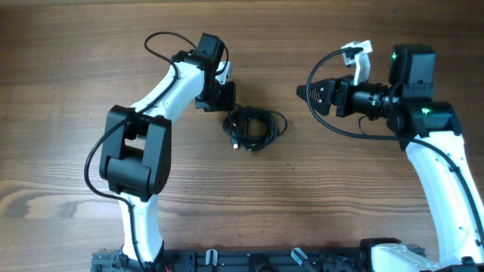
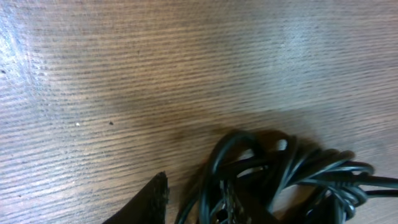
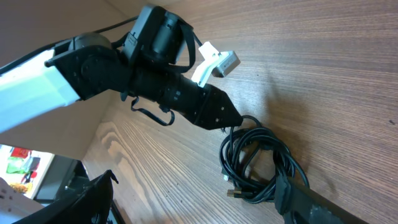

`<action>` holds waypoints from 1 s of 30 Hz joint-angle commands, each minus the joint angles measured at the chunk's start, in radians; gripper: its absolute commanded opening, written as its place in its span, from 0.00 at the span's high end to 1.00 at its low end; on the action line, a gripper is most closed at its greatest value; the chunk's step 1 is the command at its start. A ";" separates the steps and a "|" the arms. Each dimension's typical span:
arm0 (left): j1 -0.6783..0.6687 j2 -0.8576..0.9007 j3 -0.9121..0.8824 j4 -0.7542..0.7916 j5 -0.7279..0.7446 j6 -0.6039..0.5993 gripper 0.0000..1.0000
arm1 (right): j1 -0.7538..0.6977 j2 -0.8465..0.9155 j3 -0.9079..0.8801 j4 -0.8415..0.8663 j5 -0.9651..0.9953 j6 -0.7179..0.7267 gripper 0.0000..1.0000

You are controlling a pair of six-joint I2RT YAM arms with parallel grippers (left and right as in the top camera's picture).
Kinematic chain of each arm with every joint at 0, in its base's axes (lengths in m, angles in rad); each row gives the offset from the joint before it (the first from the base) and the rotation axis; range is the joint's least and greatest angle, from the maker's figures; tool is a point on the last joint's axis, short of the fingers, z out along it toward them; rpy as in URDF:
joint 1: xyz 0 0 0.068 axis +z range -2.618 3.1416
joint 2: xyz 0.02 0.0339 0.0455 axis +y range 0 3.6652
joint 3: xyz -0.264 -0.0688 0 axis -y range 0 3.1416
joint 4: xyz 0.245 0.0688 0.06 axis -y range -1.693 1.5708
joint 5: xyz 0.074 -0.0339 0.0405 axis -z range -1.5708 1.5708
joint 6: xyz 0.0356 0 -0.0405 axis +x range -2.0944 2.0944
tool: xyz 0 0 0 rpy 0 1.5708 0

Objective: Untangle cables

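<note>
My left hand (image 1: 227, 100) sits at the nearest loop of the cable bundle (image 1: 255, 127); I cannot tell whether it is clamped on a strand. I'd take a single outer loop, not the whole heap. My right hand (image 1: 302, 92), fingers apart, hangs beyond the bundle's far side, not touching it. Open desk (image 1: 76, 45) lies all round for drawing strands apart.

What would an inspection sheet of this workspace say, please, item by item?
Surface: wooden table, brown grain.
Job's things: black cable bundle, coiled and tangled, lying flat.
Clutter: nothing seen.
Grippers: left gripper at the bundle's edge, grip unclear; right gripper apart from it, fingers spread in the right wrist view.
Cables: arm cable loops off the left arm.
Surroundings: blurred room past the table edge.
</note>
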 commanded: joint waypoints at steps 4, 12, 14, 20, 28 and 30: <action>0.005 0.026 -0.056 0.048 0.013 0.010 0.75 | 0.003 0.010 0.021 -0.001 0.010 0.005 0.14; 0.003 0.010 -0.099 0.121 0.012 -0.065 0.96 | 0.003 0.026 0.021 -0.001 0.021 0.019 0.15; 0.015 -0.024 -0.077 0.099 0.013 -0.123 0.96 | 0.004 0.034 0.021 0.002 0.020 0.043 0.14; 0.041 -0.240 -0.022 0.114 0.129 -0.377 0.96 | 0.087 0.057 0.021 0.052 0.072 0.125 0.20; 0.042 -0.379 -0.022 0.130 0.188 -0.608 0.96 | 0.196 0.089 0.021 0.148 0.222 0.291 0.26; 0.041 -0.378 -0.022 0.150 0.276 -0.618 0.96 | 0.211 0.105 0.021 0.184 0.222 0.314 0.27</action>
